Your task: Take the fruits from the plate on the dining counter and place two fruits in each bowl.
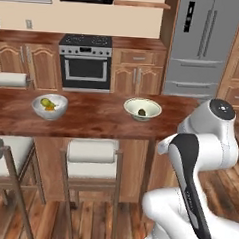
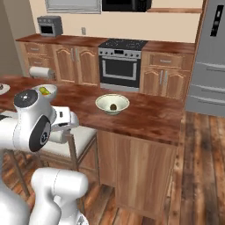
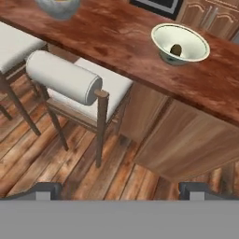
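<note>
On the dining counter (image 1: 96,117) stand two bowls. The left bowl (image 1: 49,106) holds the yellow-green pear (image 1: 45,103) and an orange-toned fruit (image 1: 51,107). The right bowl (image 1: 142,108) holds the dark olive-brown fruit (image 1: 141,112), which the hand view shows inside the same bowl (image 3: 180,43). A pale sliver at the left edge of the right base view looks like the plate (image 2: 2,88); what lies on it is cut off. My gripper (image 3: 121,190) hangs open over the floor in front of the counter, nothing between its fingers (image 3: 46,190).
Two stools with white cushions and rolled backs (image 1: 92,155) (image 1: 1,157) stand under the counter's front edge. Another stool's rolled back shows behind the counter at the left. Beyond are the oven (image 1: 85,64), the brown cabinets and the fridge (image 1: 206,46).
</note>
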